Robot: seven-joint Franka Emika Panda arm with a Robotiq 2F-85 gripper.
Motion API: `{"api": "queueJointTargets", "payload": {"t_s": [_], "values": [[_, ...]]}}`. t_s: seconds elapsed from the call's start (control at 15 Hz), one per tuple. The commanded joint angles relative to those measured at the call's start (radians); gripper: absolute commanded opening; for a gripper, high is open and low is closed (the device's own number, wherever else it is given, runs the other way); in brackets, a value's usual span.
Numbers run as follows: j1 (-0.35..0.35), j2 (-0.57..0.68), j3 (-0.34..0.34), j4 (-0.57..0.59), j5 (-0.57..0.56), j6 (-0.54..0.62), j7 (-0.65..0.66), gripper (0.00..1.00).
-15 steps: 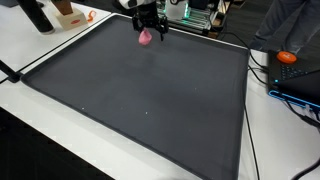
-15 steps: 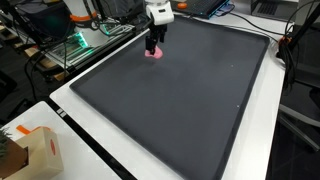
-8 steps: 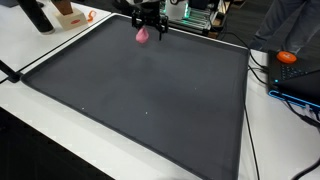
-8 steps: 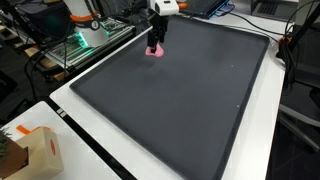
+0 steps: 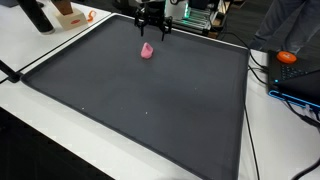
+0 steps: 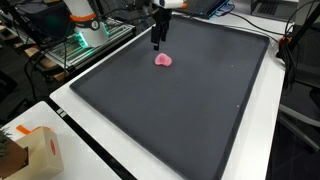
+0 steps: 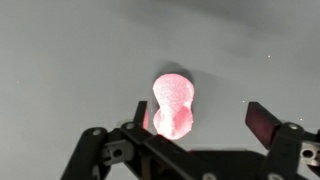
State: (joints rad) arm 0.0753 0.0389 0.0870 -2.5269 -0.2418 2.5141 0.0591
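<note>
Pink and rounded, a small lump (image 5: 147,50) lies on the dark grey mat (image 5: 150,110) covering the white bench (image 5: 30,50), toward one end. We see the end effector (image 5: 152,32) hanging just above it, jaws spread wide and clear of it.

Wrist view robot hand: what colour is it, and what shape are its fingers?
The gripper is black, built of jointed bars with round pins. Its two fingers end in flat pads. An exterior view shows a white arm above it.

Only the pink lump (image 5: 148,50) interrupts the broad mat (image 5: 140,110).
</note>
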Motion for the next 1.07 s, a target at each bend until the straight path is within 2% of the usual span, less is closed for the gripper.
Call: {"api": "queueJointTargets", "payload": {"t_s": [0.0,0.07,0.2,0.4,0.67,1.0], "values": [[0.008,0.008,-0.001,-0.009,0.03,0.01,0.014,1.0],[0.005,0.007,-0.005,-0.009,0.044,0.011,0.018,1.0],[-0.007,0.001,-0.011,-0.012,0.142,0.015,-0.006,1.0],[-0.031,-0.013,-0.023,-0.018,0.361,0.042,-0.085,1.0],[-0.076,-0.019,-0.06,-0.015,0.586,0.06,-0.146,1.0],[-0.139,-0.008,-0.121,0.005,0.782,-0.025,-0.147,1.0]]}}
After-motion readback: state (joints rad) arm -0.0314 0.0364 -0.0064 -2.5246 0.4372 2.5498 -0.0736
